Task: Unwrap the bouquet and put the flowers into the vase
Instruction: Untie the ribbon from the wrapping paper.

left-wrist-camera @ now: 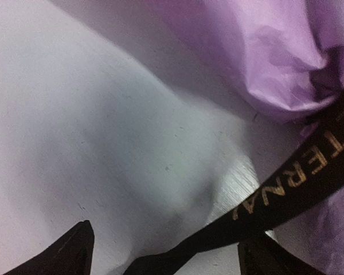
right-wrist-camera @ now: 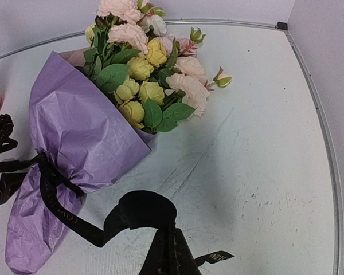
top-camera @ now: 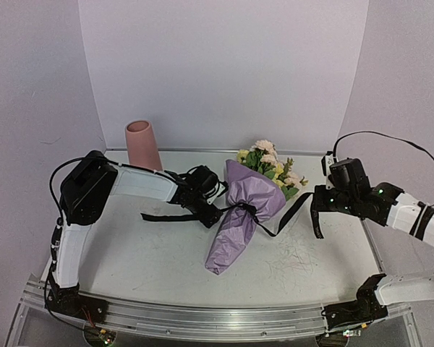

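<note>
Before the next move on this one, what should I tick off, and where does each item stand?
1. right gripper shut on a ribbon end: ok.
2. left gripper open, other ribbon tail between its fingers: ok.
3. ribbon undone from the bouquet: not ok, tied around the middle.
4. flowers free of the paper: not ok.
5. vase upright, apart from both arms: ok.

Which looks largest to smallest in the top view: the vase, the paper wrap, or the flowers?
1. paper wrap, clearly the largest.
2-3. flowers and vase look about alike. The flowers spread wider, and the vase is taller and stands farther back, so I won't rank them.
</note>
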Tool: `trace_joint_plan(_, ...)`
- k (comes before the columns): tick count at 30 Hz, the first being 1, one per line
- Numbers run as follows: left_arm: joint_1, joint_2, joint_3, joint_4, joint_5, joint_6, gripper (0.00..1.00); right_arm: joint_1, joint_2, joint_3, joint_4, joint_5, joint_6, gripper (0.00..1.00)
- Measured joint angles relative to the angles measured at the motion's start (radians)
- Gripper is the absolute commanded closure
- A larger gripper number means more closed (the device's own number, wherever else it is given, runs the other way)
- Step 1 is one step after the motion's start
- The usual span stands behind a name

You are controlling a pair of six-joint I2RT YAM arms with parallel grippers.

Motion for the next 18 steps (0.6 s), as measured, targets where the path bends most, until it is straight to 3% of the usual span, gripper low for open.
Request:
trace_joint_plan(2, 0.001, 0.017, 0.025, 0.0, -0.011, 0.001, 0.25, 0.0, 0.013, 0.0, 0.003, -0.002, 0.0, 1.0)
trace_joint_plan(4, 0.001, 0.032, 0.044, 0.003, -0.028, 0.0, 0.4, 0.0, 0.028, 0.0, 0.006, -0.004, 0.0, 1.0)
trace_joint_plan(7, 0.001, 0.046, 0.057, 0.008, -0.065, -0.013, 0.84, 0.0, 0.05, 0.0, 0.006, -0.008, 0.0, 1.0)
trace_joint_plan(9, 0.001, 0.052, 0.062, 0.008, -0.09, -0.026, 0.99, 0.0, 0.059, 0.0, 0.006, -0.007, 0.001, 1.0)
trace_joint_plan(18, 0.001, 0.033, 0.016, 0.011, -0.204, -0.152, 1.0, 0.0, 0.06, 0.002, 0.005, 0.043, 0.023, 1.0)
